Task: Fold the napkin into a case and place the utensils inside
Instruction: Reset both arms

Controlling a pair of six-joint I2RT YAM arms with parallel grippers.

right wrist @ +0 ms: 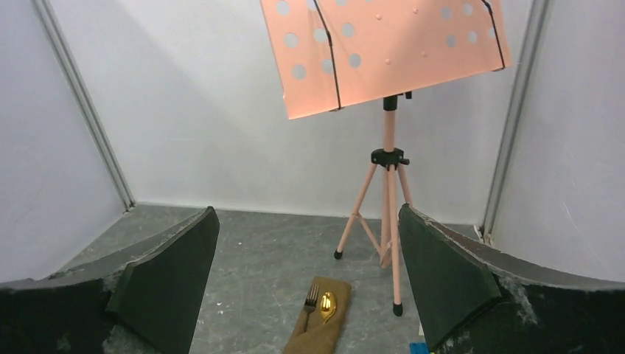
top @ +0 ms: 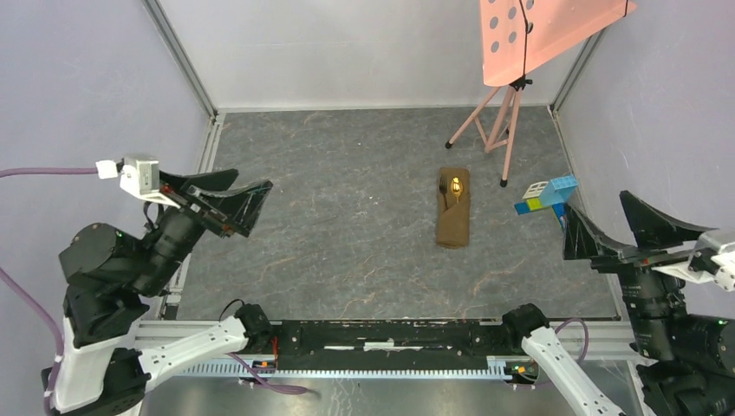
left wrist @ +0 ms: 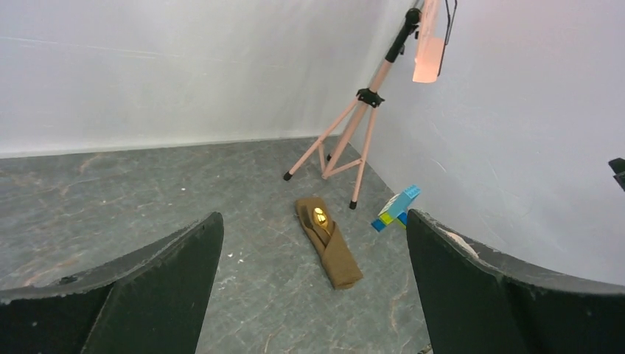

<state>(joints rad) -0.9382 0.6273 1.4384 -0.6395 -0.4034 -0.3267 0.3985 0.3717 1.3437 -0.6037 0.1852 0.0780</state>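
Observation:
The brown napkin lies folded as a narrow case (top: 453, 209) on the grey table, right of centre. A gold spoon (top: 456, 185) and a black fork (top: 444, 187) stick out of its far open end. The case also shows in the left wrist view (left wrist: 332, 247) and in the right wrist view (right wrist: 318, 328), with the spoon (right wrist: 327, 304) and fork (right wrist: 310, 299) heads showing. My left gripper (top: 236, 198) is open and empty, held high at the far left. My right gripper (top: 621, 227) is open and empty at the far right, away from the case.
A pink music stand (top: 544, 35) on a tripod (top: 497, 121) stands at the back right, one foot close to the case. Coloured toy blocks (top: 546, 195) sit right of the case near the right gripper. Walls enclose the table.

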